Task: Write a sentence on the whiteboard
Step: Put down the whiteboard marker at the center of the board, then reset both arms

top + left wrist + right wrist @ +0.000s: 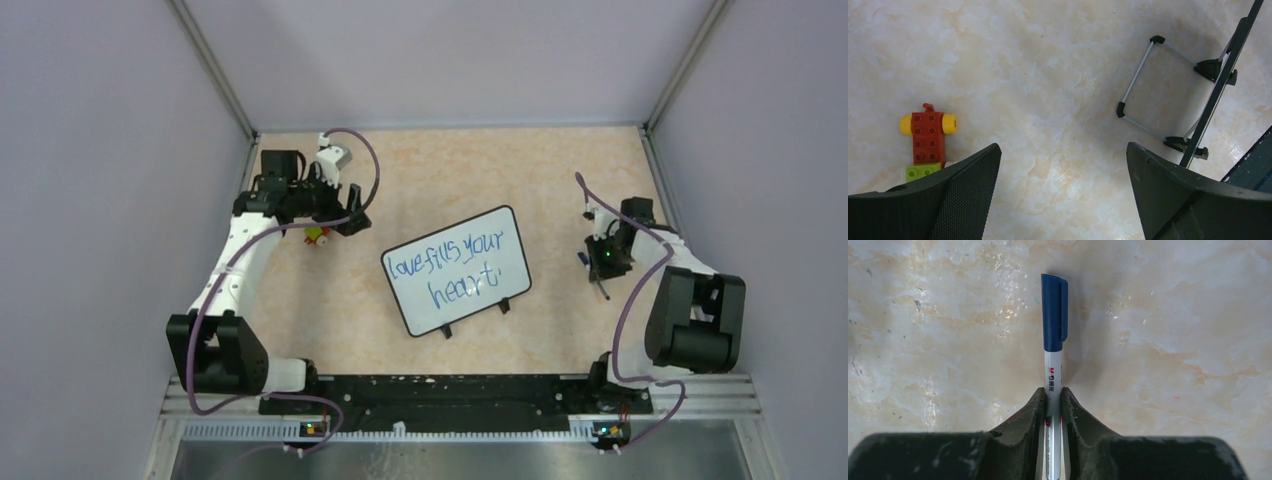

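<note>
The whiteboard [455, 272] stands in the middle of the table, turned a little counter-clockwise. The sentence [450, 268] on it reads "love fills your heart" in blue, in two slanted lines. My right gripper [602, 262] is to the right of the board, low over the table. In the right wrist view it [1053, 392] is shut on a white marker [1054, 375] whose blue cap [1054, 315] is on. My left gripper [338, 212] is open and empty, left of the board. The left wrist view [1062, 147] shows the board's frame edge-on [1220, 85].
A small toy of red, yellow and green bricks [316, 236] lies on the table just below my left gripper; it also shows in the left wrist view [928, 137]. A wire support [1143, 95] sticks out behind the board. Lilac walls close off three sides.
</note>
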